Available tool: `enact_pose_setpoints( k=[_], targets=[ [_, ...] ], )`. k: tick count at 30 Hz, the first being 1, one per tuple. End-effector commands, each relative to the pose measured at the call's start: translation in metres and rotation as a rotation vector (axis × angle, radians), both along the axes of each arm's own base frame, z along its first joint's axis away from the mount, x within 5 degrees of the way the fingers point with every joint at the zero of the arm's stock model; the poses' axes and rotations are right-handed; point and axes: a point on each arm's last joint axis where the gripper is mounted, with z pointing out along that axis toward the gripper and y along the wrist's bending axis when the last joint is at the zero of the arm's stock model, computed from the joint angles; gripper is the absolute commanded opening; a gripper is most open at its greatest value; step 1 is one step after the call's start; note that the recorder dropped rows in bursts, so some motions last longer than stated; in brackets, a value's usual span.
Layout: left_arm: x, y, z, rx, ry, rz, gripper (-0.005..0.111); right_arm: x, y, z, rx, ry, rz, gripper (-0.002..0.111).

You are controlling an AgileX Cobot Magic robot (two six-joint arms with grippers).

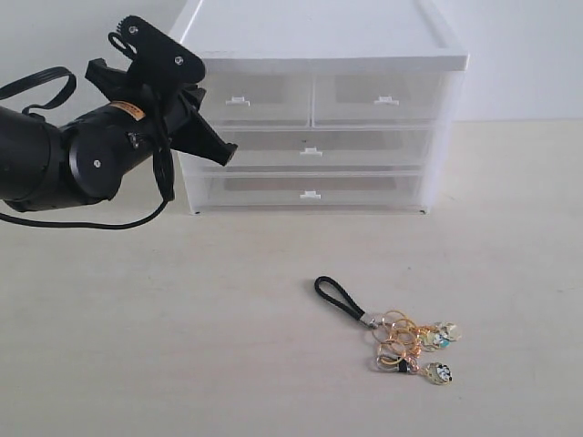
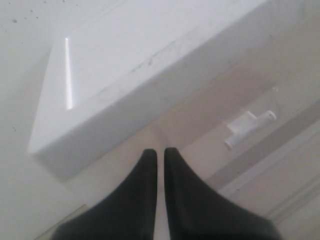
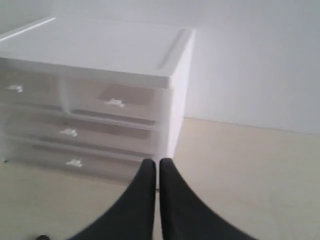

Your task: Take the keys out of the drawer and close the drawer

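Observation:
The keys (image 1: 405,341), gold rings with small charms on a black cord loop, lie on the table in front of the cabinet. The drawer (image 1: 378,100), the upper right half-width one, sits flush with its left twin, and it also shows in the right wrist view as the drawer (image 3: 117,102). My left gripper (image 1: 226,157) hovers at the cabinet's left front edge, shut with nothing held; the left wrist view shows the left gripper (image 2: 160,151) over the cabinet front. My right gripper (image 3: 158,162) is shut and empty, set back from the cabinet, and is outside the exterior view.
The white cabinet (image 1: 319,41) stands at the back against a white wall, with two wide drawers (image 1: 310,150) under the half-width pair. A white tab handle (image 2: 250,127) on the cabinet front lies close to my left fingers. Beige tabletop (image 1: 182,319) surrounds the keys.

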Motion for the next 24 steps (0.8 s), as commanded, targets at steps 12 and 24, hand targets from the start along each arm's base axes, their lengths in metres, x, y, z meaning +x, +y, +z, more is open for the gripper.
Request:
enact_pose_setpoints(
  k=[12, 24],
  targets=[
    [0.006, 0.003, 0.009, -0.038, -0.061, 0.037, 0.004, -0.072, -0.028, -0.100, -0.012, -0.073, -0.164, 0.000],
    [0.006, 0.003, 0.009, -0.038, -0.061, 0.037, 0.004, -0.083, -0.033, -0.113, 0.037, 0.040, -0.224, 0.000]
  ],
)
